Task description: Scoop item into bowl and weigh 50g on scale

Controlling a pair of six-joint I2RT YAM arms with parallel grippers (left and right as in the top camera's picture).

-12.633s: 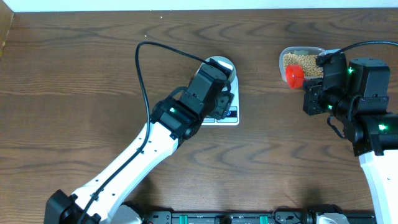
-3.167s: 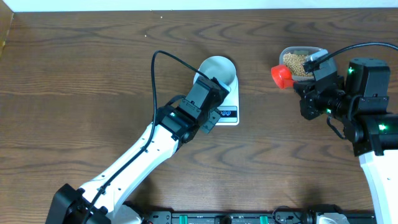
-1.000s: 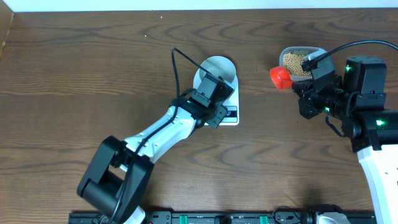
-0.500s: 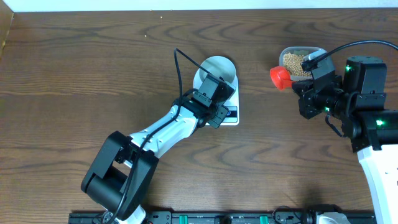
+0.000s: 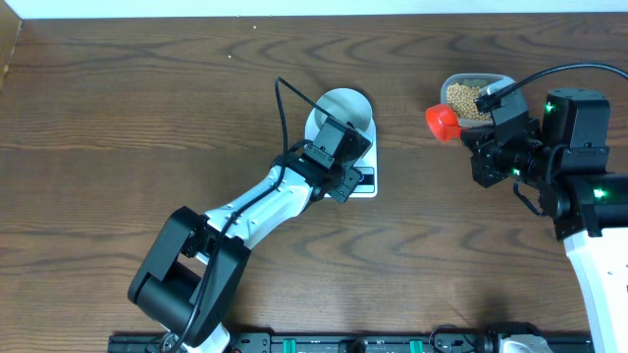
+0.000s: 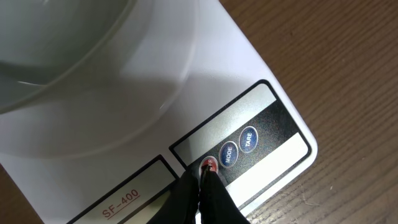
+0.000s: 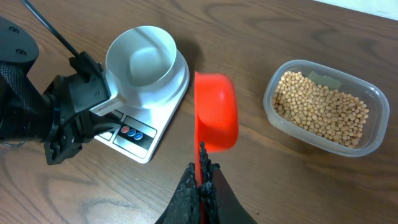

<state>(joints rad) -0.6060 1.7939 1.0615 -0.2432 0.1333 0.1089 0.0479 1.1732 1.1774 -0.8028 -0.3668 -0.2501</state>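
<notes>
On the scale (image 6: 249,93), the left fingers (image 6: 208,194), closed together, touch the red button (image 6: 208,165); the right fingers (image 7: 200,185) clamp the red scoop (image 7: 216,112).

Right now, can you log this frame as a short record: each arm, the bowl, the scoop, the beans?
left end effector: shut, tips on the scale's red button
right end effector: shut on the red scoop's handle, held between scale and clear tub
bowl: on the scale, empty
red scoop: empty
soybeans: in the clear tub
</notes>
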